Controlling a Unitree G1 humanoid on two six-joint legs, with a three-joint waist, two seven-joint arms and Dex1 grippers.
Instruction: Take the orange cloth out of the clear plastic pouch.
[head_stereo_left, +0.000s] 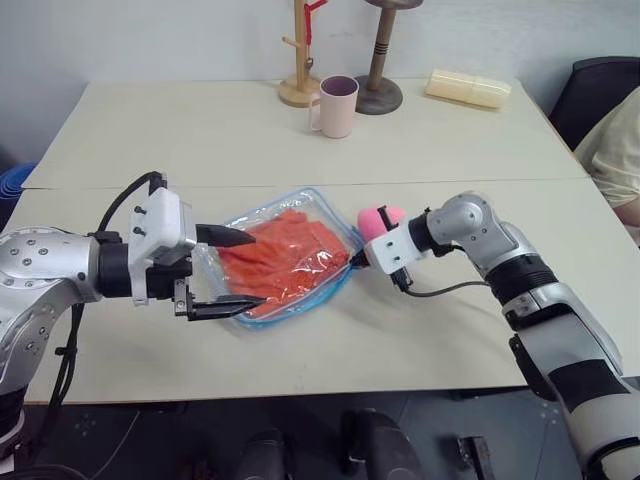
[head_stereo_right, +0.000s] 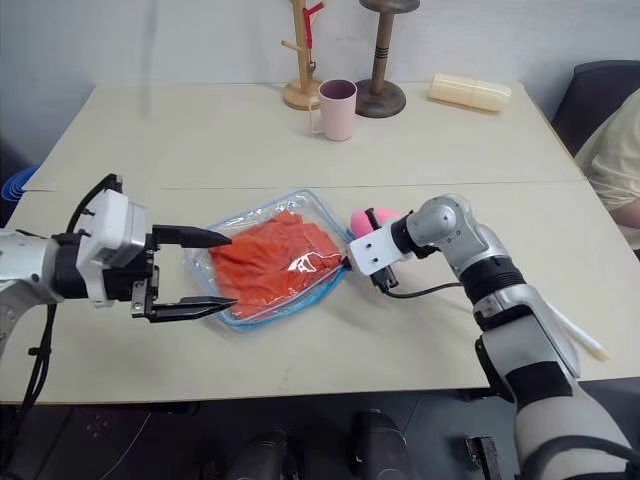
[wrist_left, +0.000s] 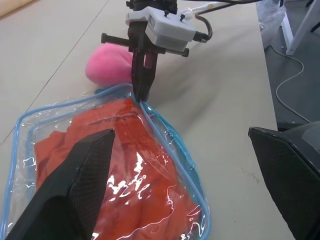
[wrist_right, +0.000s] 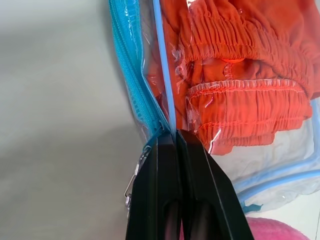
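Right tool (head_stereo_left: 352, 263) clamped on clear plastic pouch (head_stereo_left: 285, 262) edge; left tool (head_stereo_left: 245, 268) wide open, empty. Hold pouch steady; reach orange cloth (head_stereo_left: 285, 258) inside.

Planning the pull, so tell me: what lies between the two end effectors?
The clear plastic pouch holding the orange cloth spans the stretch between left end effector and right end effector, in both eye views.

No readable text, label, brand, number or sign appears on anything here

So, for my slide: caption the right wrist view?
Right gripper shut on the clear plastic pouch edge, orange cloth inside.
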